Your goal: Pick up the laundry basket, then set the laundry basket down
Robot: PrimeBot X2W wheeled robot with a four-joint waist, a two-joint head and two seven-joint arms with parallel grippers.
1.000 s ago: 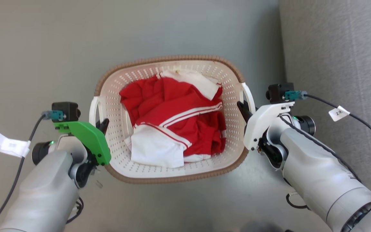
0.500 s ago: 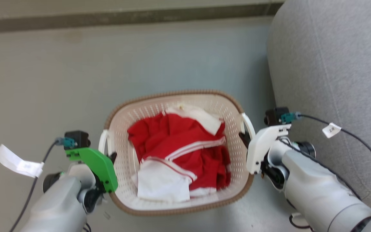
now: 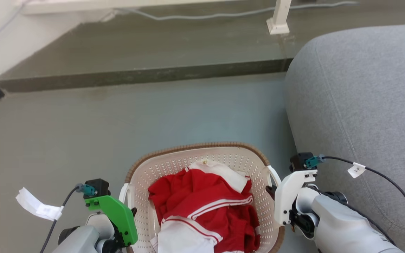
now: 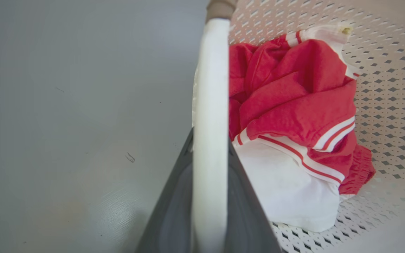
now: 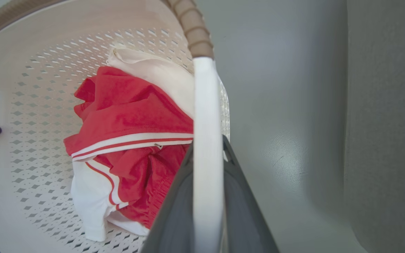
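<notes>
While a sofa (image 3: pixel 357 98) is crowding its right, the cream, brown-rimmed basket (image 3: pixel 202 144) of red clothes (image 3: pixel 202 200) is being held between left end effector (image 3: pixel 132 212) and right end effector (image 3: pixel 269 192), each pinching a handle (image 4: pixel 211 105).

The laundry basket (image 3: pixel 237 162) is cream-white, dotted with rows of small diamond holes. Its rim (image 3: pixel 195 145) is brown and woven-looking, and its handles (image 4: pixel 211 105) are plain white. The clothes (image 3: pixel 202 196) inside are red with white stripes and panels. The floor (image 3: pixel 118 123) is grey-green. The sofa (image 3: pixel 357 98) at right is grey.

Clothes (image 3: pixel 202 200) in the laundry basket (image 3: pixel 174 165), sofa (image 3: pixel 357 98) just to its right, raised step (image 3: pixel 135 75) well beyond the basket
</notes>
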